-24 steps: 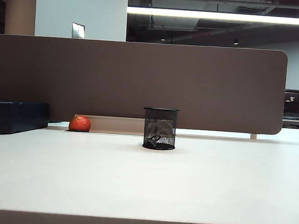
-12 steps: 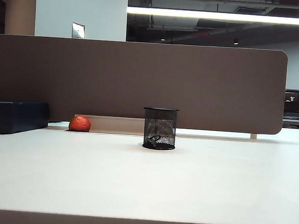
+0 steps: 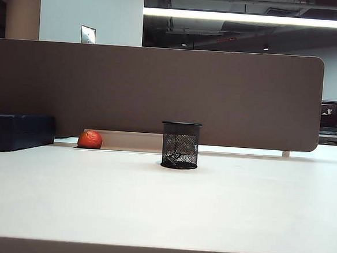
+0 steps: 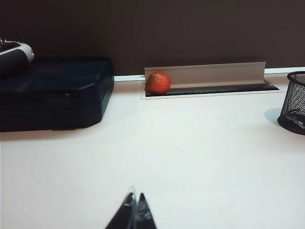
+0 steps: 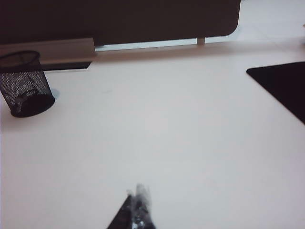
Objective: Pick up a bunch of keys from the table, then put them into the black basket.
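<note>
Nothing shifts since a second ago: silvery bunch of keys (image 3: 173,158) lies inside the cylindrical wire-mesh black basket (image 3: 180,145) on the smooth table (image 3: 163,207). Left gripper (image 4: 135,213) and blurry right gripper (image 5: 137,210), seemingly pinched together, hover above it, empty.

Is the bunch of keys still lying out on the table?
No, the bunch of keys shows through the mesh at the bottom of the black basket, and the table around it is bare.
</note>
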Action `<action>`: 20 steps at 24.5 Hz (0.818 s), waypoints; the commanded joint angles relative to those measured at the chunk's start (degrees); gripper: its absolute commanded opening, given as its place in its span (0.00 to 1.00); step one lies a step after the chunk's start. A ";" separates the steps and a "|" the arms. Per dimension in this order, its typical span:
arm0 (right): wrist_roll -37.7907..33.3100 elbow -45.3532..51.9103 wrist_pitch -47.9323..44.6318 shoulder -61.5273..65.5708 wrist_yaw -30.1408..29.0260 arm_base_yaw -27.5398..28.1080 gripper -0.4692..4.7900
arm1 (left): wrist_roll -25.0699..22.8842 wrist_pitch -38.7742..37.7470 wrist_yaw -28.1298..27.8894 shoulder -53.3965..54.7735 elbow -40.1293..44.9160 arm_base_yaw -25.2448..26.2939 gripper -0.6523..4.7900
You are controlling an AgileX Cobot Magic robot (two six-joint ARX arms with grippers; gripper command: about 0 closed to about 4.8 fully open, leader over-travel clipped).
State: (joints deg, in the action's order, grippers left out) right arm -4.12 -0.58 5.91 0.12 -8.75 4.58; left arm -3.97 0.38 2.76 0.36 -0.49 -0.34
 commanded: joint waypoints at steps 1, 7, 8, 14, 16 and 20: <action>1.25 0.24 -3.67 -0.02 2.47 -0.09 0.08 | -0.79 2.91 -0.17 0.02 -0.13 -0.02 0.11; 2.86 0.24 -5.92 -0.02 5.27 -0.09 0.08 | -2.03 3.58 -0.20 0.02 -0.13 -0.02 0.11; 2.86 0.24 -5.97 -0.02 5.25 -0.09 0.08 | -2.01 3.72 -0.20 0.02 -0.13 -0.02 0.11; 2.84 0.24 -5.27 -0.02 5.20 -0.09 0.08 | -1.16 4.17 0.04 0.02 -0.13 -0.02 0.11; 2.84 0.22 -4.74 -0.02 5.20 -0.09 0.08 | -1.18 4.17 0.00 0.02 -0.13 -0.02 0.11; 2.84 0.22 -4.44 -0.02 5.20 -0.07 0.08 | -1.18 3.93 0.00 0.02 -0.13 0.00 0.11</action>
State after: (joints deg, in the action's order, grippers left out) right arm -1.45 -0.32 2.02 0.12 -4.05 4.58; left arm -5.32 3.84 2.79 0.36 -0.49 -0.32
